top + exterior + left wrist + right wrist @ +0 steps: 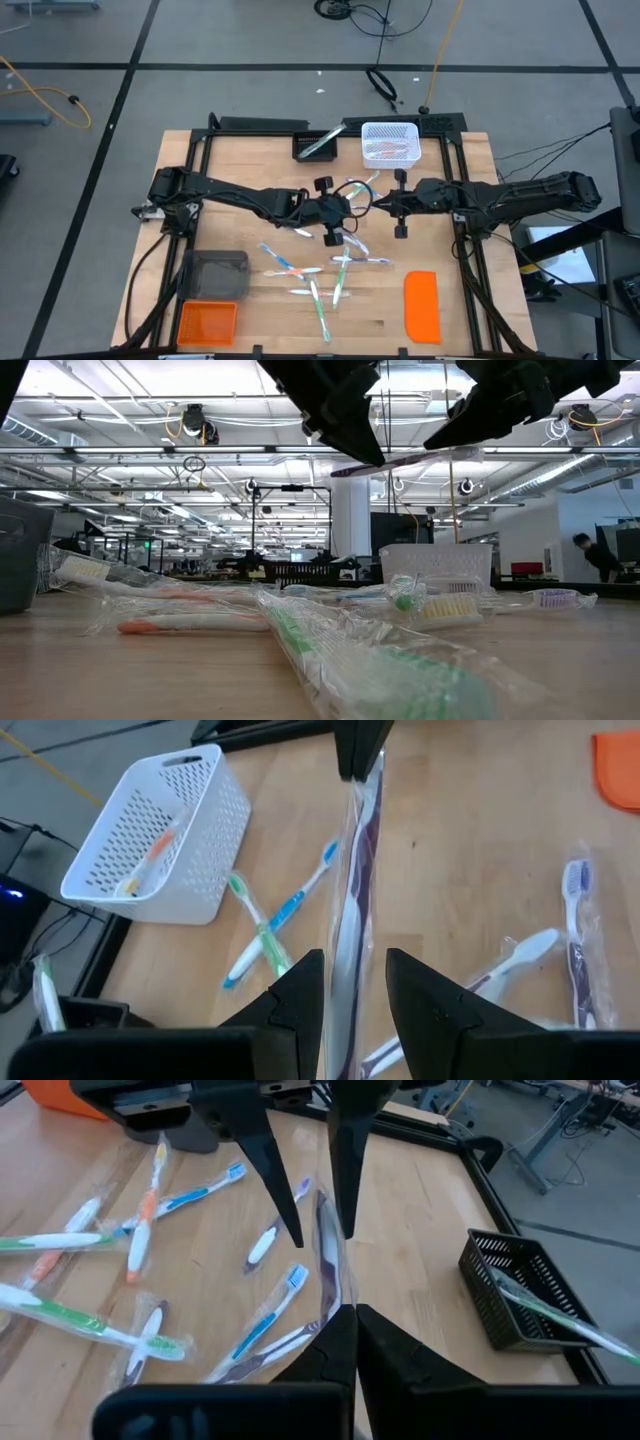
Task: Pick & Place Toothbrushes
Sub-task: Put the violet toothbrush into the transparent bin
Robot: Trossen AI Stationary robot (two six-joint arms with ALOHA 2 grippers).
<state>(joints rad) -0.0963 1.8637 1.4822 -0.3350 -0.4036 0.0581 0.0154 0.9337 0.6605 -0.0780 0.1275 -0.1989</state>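
Note:
A purple-and-white toothbrush [352, 920] in a clear wrapper hangs in the air between my two grippers, roughly level in the low view [420, 458]. My right gripper [357, 1325] is shut on its right-hand end. My left gripper [355, 990] is open, with one finger on each side of the other end. Whether those fingers touch the wrapper, I cannot tell. Several more wrapped toothbrushes [320, 275] lie flat on the table, near of the grippers. A white basket [390, 142] at the far side holds toothbrushes. My right gripper pinches the wrapped toothbrush between its two fingers at the end toward the table's right [335, 1295]. The fingers come from the right, slanting down. The toothbrush is lifted clear of the table and reaches about level toward my left gripper.
A black basket [318, 145] at the far edge, left of the white one, holds one toothbrush. A flat orange lid [421, 305] lies near right. A grey bin [218, 272] and an orange bin [207, 322] stand near left. Bare wood shows around the lid.

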